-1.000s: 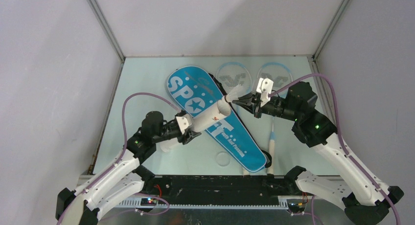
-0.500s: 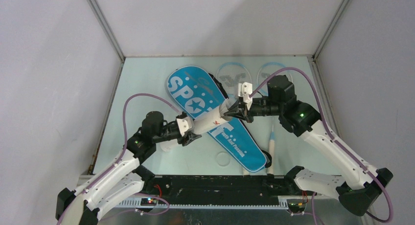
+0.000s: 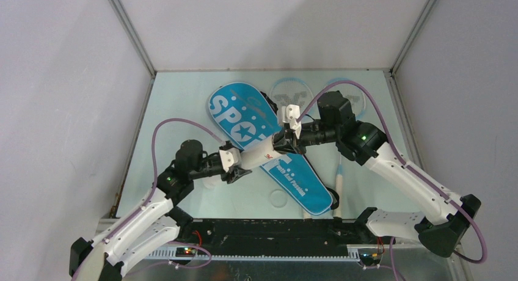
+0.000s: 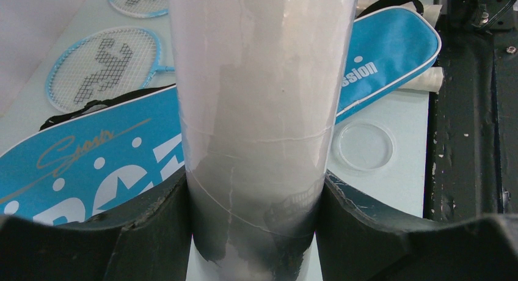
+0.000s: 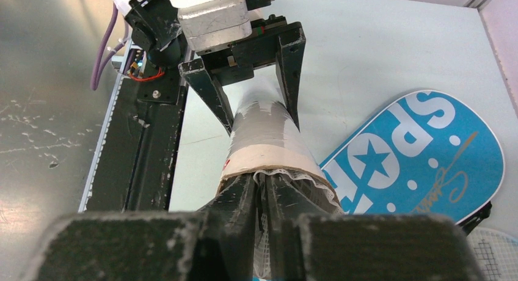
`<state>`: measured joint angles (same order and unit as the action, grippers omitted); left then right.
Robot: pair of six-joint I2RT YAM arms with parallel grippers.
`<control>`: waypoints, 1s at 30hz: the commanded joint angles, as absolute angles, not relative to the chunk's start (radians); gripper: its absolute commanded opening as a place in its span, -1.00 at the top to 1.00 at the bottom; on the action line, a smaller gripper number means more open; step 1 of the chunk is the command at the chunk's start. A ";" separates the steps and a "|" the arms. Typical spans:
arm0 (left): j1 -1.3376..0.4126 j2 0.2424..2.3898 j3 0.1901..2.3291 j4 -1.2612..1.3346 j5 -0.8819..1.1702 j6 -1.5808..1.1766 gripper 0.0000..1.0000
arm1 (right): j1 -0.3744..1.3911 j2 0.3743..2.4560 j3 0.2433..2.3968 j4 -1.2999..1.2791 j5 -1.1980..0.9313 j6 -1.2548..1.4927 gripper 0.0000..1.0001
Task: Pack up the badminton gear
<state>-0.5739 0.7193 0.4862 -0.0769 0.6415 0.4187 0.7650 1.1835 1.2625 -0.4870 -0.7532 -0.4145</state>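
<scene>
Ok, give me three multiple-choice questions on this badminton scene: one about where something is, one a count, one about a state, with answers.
1. Where is the blue racket bag?
A) flat on the table
B) leaning on the back wall
C) hanging from the right arm

2. How many racket heads show beside the bag?
A) one
B) two
C) four

3. What state is the white tube in?
A) lying loose on the table
B) zipped inside the bag
C) clamped in the left gripper, off the table

Answers:
1 A, the top view shows it lying flat on the tabletop.
2 B, the left wrist view shows two light-blue racket heads.
3 C, its jaws press both sides of the tube.
</scene>
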 commanded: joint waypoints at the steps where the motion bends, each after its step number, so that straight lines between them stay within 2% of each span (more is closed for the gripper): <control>1: -0.581 0.688 0.486 -0.005 0.685 0.435 0.23 | 0.772 1.137 1.309 -0.475 -0.698 -0.426 0.39; 5: -0.581 0.678 0.484 -0.005 0.672 0.432 0.24 | 0.773 1.088 1.310 -0.479 -0.649 -0.437 0.16; 12: -0.581 0.666 0.476 -0.005 0.666 0.430 0.24 | 0.771 1.011 1.309 -0.495 -0.635 -0.442 -0.01; 14: -0.581 0.667 0.481 -0.006 0.666 0.428 0.24 | 0.771 0.987 1.309 -0.480 -0.614 -0.414 -0.19; 16: -0.581 0.666 0.483 -0.006 0.668 0.427 0.24 | 0.768 0.965 1.307 -0.459 -0.596 -0.381 -0.29; 25: -0.581 0.659 0.464 0.092 0.641 0.371 0.25 | 0.772 1.005 1.305 -0.391 -0.475 -0.302 -0.43; 27: -0.581 0.647 0.447 0.143 0.604 0.333 0.24 | 0.771 1.004 1.303 -0.382 -0.439 -0.297 -0.58; 28: -0.581 0.642 0.440 0.188 0.588 0.319 0.24 | 0.771 0.999 1.294 -0.360 -0.425 -0.290 -0.81; 30: -0.581 0.615 0.419 0.250 0.530 0.277 0.24 | 0.769 0.979 1.261 -0.299 -0.366 -0.245 -0.96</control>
<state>-0.5770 0.6655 0.4397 0.0498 0.6197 0.3653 0.7689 1.0080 1.2720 -0.4202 -0.4877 -0.3119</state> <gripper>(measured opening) 0.644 0.921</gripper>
